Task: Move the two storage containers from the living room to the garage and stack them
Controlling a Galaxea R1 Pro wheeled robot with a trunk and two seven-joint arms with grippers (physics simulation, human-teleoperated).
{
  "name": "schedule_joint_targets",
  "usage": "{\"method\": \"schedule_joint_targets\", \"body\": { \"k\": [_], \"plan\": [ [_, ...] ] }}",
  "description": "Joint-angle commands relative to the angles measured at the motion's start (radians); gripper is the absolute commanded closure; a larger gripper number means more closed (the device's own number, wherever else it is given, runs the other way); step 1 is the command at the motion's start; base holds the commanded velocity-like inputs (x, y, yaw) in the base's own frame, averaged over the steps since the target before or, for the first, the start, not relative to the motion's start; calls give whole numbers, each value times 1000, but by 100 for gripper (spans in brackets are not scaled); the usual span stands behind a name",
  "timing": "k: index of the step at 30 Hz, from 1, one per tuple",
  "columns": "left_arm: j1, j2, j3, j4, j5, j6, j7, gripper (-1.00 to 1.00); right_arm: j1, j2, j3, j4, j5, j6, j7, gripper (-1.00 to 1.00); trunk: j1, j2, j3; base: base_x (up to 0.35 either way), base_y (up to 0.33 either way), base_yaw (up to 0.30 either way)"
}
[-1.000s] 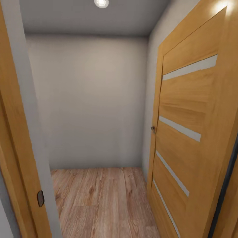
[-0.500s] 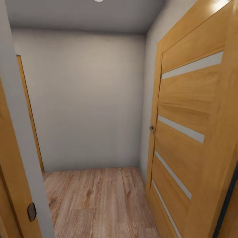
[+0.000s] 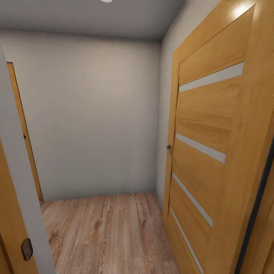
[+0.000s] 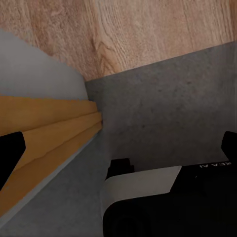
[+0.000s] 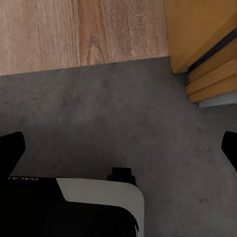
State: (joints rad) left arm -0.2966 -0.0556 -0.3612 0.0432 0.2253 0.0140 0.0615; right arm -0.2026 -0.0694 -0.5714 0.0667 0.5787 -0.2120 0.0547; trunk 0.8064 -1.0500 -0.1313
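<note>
Small hallway ahead in head view: plain pale grey wall (image 3: 95, 114) at 12 o'clock, pale wood-plank flooring (image 3: 110, 232) at 6 o'clock. Open honey-coloured wood-panelled door with pale horizontal inlay strips (image 3: 213, 152) from 1 to 5 o'clock, small dark handle (image 3: 168, 149) on its far edge. Second wooden door frame edge (image 3: 23, 129) at 9 o'clock against the far wall. Nearer wooden door jamb with dark latch plate (image 3: 26, 249) at 7 o'clock, grey wall edge (image 3: 19, 190) just beside it. Round ceiling light (image 3: 106, 0) cut off at 12 o'clock.

Left wrist view: left gripper (image 4: 121, 148) with black fingertips (image 4: 10, 155) set wide apart at the frame's two sides, nothing between them. Below, dark grey concrete-like floor (image 4: 173, 113) meeting the wood planks at a straight seam; orange wooden jamb and grey wall corner beside the seam. White-and-black robot body part (image 4: 148, 197) in the foreground.

Right wrist view: right gripper (image 5: 123, 148), black fingertips (image 5: 11, 148) likewise spread wide, empty. Same dark grey floor under it, plank seam beyond, stepped orange door frame base (image 5: 207, 54) touching the grey floor.

Orange-red storage containers: location cannot be told from these views.
</note>
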Motion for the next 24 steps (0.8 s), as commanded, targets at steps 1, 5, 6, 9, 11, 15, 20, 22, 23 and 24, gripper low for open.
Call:
{"method": "schedule_joint_targets", "body": {
  "k": [1, 5, 6, 9, 11, 15, 20, 22, 23, 24],
  "plan": [
    [-1, -1, -9, 2, 9, 1, 2, -100, -1, -1, -5, 4, 0, -6, 2, -100, 0, -1, -1, 0, -27, -5],
    [-1, -1, -9, 1, 9, 1, 2, -100, -1, -1, -5, 4, 1, -6, 2, -100, 0, -1, -1, 41, -148, -2],
    [-1, -1, -9, 1, 9, 1, 3, -100, -1, -1, -5, 4, 2, -6, 2, -100, 0, -1, -1, 82, -242, -1],
    [-1, 0, -9, 1, 9, 1, 3, -100, -1, -1, -5, 4, 3, -6, 2, -100, 0, -1, -1, 100, -249, 0],
    [-1, 0, -9, 0, 9, 1, 3, -100, -1, -1, -5, 4, 5, -6, 2, -100, 0, -1, -1, 124, -196, 0],
    [-1, 0, -9, -1, 9, 1, 2, -100, -1, 0, -5, 4, 7, -6, 2, -100, 0, -1, -3, 138, -149, 43],
    [-1, 0, -9, -2, 9, 1, 3, -100, -1, 0, -5, 4, 10, -6, 2, -100, 0, -1, -8, 131, -117, 144],
    [-1, 0, -9, -2, 10, 1, 3, -100, -1, 0, -5, 4, 10, -6, 1, -100, 0, -1, -11, 59, -50, 163],
    [-1, 0, -9, -2, 10, 1, 3, -100, -1, 1, -5, 4, 10, -6, 1, -100, 0, -1, -12, 30, -25, 165],
    [-1, 0, -8, -2, 10, 1, 3, -100, -1, 1, -5, 4, 10, -6, 1, -100, 0, -1, -13, 19, -16, 166]
  ]
}}
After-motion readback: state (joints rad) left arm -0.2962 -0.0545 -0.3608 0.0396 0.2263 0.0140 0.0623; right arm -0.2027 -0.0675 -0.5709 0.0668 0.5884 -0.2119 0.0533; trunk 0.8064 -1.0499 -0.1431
